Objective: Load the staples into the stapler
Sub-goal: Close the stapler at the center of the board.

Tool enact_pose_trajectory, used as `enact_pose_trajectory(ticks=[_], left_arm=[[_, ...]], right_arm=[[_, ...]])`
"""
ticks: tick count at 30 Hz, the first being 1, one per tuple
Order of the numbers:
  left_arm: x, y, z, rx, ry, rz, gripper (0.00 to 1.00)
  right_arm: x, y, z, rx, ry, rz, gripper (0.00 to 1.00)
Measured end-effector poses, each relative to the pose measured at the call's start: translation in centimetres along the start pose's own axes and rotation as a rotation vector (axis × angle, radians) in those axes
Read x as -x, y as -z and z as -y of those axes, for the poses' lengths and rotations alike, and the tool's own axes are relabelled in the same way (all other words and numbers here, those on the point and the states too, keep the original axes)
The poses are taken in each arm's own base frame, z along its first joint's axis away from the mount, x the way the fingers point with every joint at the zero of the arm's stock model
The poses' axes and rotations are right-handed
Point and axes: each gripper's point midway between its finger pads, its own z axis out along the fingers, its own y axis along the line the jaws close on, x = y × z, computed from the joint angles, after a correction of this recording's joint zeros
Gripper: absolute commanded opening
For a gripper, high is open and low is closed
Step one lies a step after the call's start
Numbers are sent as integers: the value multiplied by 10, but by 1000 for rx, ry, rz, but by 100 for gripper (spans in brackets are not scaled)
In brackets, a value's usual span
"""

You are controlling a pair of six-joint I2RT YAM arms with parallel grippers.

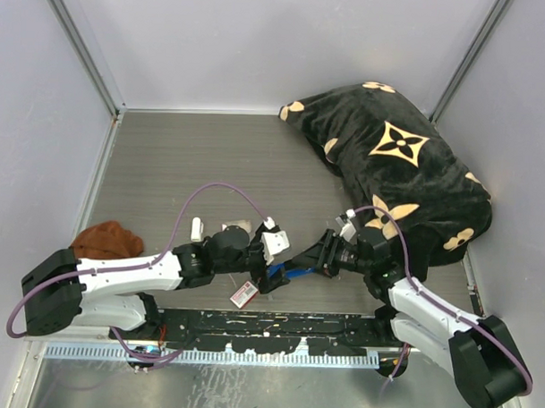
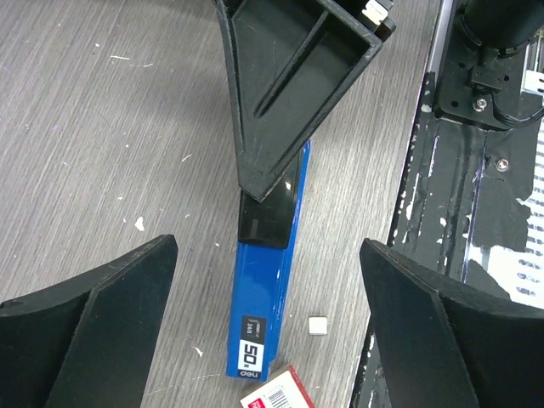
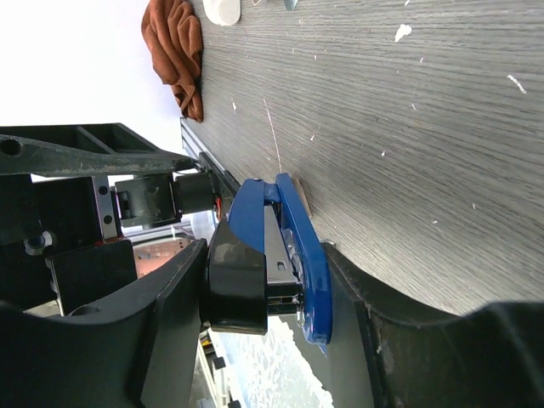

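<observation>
The right gripper [image 3: 265,253] pinches the stapler [image 2: 265,293] by its black front end and holds that end up off the table [image 2: 102,127]. The left gripper [image 2: 268,246] hangs over the blue back end with its fingers spread wide, holding nothing. A small block of staples lies on the table by the box. A red-and-white box [image 2: 276,395] lies just beside the stapler's back end.
</observation>
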Motion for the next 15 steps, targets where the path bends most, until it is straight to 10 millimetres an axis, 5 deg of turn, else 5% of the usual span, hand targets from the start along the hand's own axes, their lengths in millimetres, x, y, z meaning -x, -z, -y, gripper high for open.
enact_pose_trajectory(ticks=[9, 13, 15], left_arm=[[-30, -4, -1, 2, 7, -84, 88], [-47, -4, -1, 7, 14, -139, 78], [-55, -3, -1, 6, 17, -163, 62]], right_arm=[[-6, -3, -5, 38, -16, -54, 12], [-8, -2, -12, 60, -7, -76, 20], [-7, -1, -16, 72, -1, -84, 26]])
